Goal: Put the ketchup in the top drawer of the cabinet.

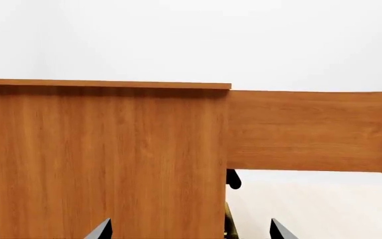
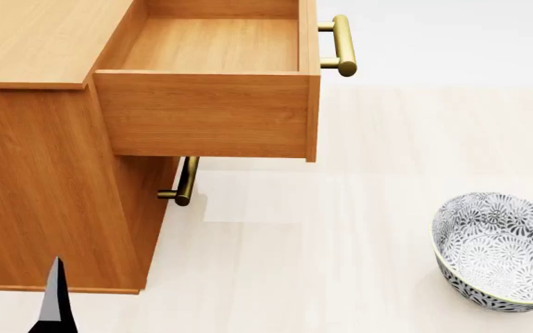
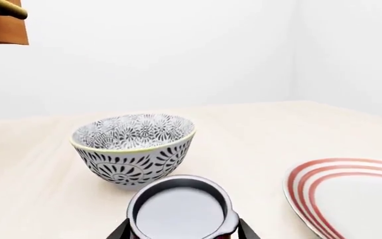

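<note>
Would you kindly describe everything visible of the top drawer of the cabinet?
The top drawer is an orange-brown, wood-grain box, pulled far out of the cabinet and open at the top. Its inside looks empty where visible. A brass bar handle sits on its front panel on two posts. It stands level, overhanging the pale floor, above the lower drawer's handle. The left wrist view shows its side panel jutting out beneath the cabinet's top.

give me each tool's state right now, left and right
Left tool: open, holding nothing, facing the side of the cabinet.
Right tool: closed on the ketchup, next to the bowl.
</note>
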Tool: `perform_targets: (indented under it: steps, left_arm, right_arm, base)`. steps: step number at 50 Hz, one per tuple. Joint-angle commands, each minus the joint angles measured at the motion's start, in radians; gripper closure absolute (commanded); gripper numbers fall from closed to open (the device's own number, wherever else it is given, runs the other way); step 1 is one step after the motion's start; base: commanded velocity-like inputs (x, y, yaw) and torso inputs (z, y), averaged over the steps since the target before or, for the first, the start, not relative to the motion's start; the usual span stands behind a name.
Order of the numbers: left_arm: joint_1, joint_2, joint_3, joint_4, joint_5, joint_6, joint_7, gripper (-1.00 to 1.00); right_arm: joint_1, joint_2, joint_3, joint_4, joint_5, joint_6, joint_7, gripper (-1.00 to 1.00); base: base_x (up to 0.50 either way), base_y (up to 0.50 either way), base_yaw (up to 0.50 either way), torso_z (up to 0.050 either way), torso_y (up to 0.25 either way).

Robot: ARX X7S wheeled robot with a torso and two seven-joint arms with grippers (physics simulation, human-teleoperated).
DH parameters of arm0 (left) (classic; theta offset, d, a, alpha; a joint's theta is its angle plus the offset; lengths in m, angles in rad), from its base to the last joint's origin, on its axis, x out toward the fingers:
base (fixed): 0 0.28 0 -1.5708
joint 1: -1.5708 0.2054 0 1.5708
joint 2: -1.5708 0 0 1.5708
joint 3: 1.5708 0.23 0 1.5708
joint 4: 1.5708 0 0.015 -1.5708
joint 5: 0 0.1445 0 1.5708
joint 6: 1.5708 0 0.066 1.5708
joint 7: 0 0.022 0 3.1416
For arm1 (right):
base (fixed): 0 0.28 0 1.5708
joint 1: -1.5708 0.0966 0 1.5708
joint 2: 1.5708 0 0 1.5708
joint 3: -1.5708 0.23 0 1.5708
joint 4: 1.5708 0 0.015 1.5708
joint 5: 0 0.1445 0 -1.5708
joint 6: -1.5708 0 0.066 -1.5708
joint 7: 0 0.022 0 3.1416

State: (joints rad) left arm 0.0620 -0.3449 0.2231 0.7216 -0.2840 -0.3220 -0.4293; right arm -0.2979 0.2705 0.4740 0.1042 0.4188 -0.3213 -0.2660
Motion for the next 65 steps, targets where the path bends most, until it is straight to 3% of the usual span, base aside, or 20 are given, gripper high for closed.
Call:
perform_targets:
  steps: [1,11,31,48,65]
  left_arm:
    - [0.002,-0.005,-0.003,0.003,-0.005,0.001,-0.006,-1.0]
    - [-0.003,-0.006,0.004,-0.006,-0.001,0.003,-0.008,-1.0]
    - [-0.017,-0.006,0.015,-0.019,-0.011,-0.001,-0.008,-1.0]
    - [-0.026,-0.01,0.018,-0.023,-0.022,0.001,-0.007,-1.0]
    - [-0.033,-0.011,0.026,-0.026,-0.026,-0.004,-0.013,-1.0]
  right_arm:
    - [0.008,-0.005,-0.007,0.025,-0.021,-0.015,0.001,1.0]
    - [0.004,-0.005,-0.009,0.003,-0.02,0.0,0.017,1.0]
    - [-0.062,0.066,0.02,-0.39,0.038,0.215,0.148,1.0]
    - [-0.026,0.213,0.087,-0.731,0.162,0.522,0.345,1.0]
    - [0.071,0.36,0.156,-0.888,0.335,0.746,0.509,1.0]
  base:
    - [0.0,0.0,0.0,0.0,0.0]
    - [0.0,0.0,0.0,0.0,0.0]
    - [0.0,0.0,0.0,0.0,0.0]
    - [0.0,0.0,0.0,0.0,0.0]
    - [0.0,0.0,0.0,0.0,0.0]
